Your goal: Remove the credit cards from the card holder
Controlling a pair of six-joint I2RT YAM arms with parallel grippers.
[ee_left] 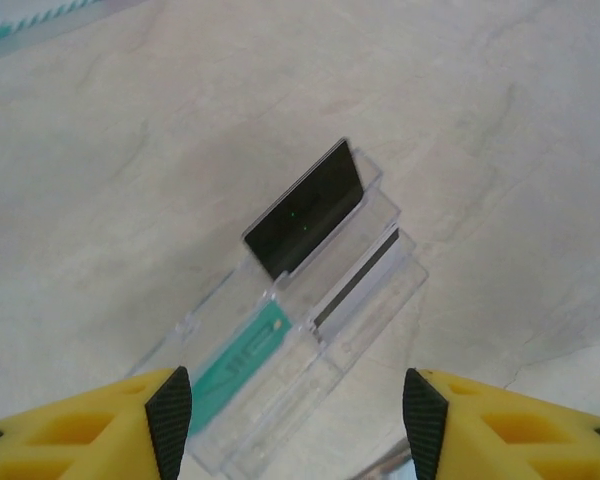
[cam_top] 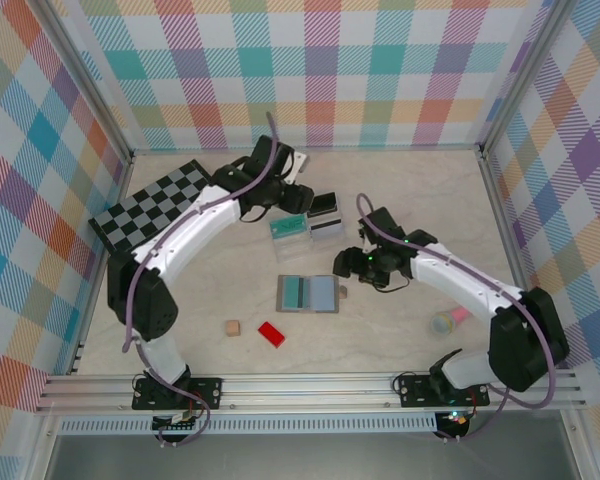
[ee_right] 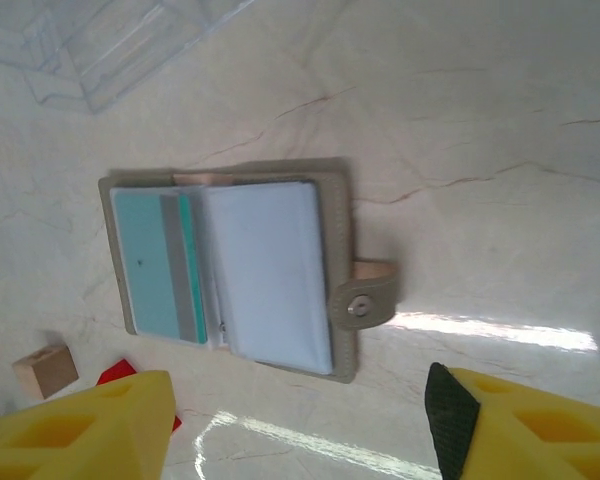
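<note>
I saw a pale marbled table (cam_top: 420,190) inside walls (cam_top: 330,70) of bright plaid. The holder (cam_top: 307,294) lay open near the middle, a teal card (ee_right: 145,270) inside it. The left gripper (ee_left: 296,415) and the right gripper (ee_right: 305,410) both had fingers apart and held nothing.

Pastel plaid walls (cam_top: 330,70), three sides; beige marbled tabletop (cam_top: 420,180) (glossy glare); metal rail (cam_top: 310,383) nearside.
</note>
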